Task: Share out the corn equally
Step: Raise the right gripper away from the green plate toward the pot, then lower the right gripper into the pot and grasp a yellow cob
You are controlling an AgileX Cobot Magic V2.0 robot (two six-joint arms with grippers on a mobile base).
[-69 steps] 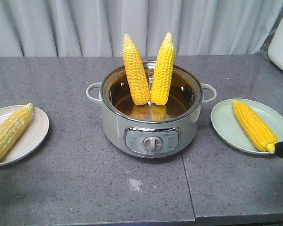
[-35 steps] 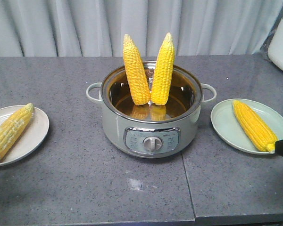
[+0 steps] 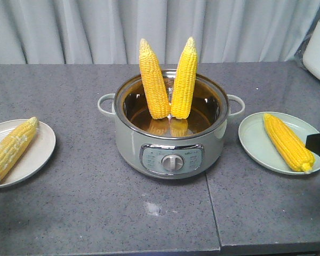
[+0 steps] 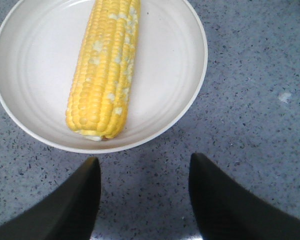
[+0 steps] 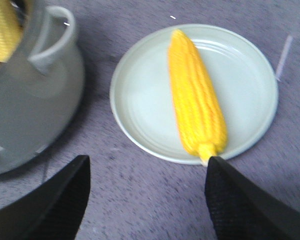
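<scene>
We've got left cob (image 4: 102,70) on white plate (image 4: 175,75), left fingers (image 4: 80,200) apart just near of it. Middle pot (image 3: 170,144) holds two cobs (image 3: 153,80) upright. Right cob (image 5: 195,95) on green plate (image 5: 140,105), right fingers (image 5: 230,200) apart at near end.

Front cam: mid-range, angled down across table (image 3: 69,213), pot (image 3: 170,144) centred. L wrist: close, straight down on L plate (image 4: 180,60) at 9 o'clock. R wrist: close, tilted, R plate (image 5: 245,85) at 3; plates, pot shared w/ front.
</scene>
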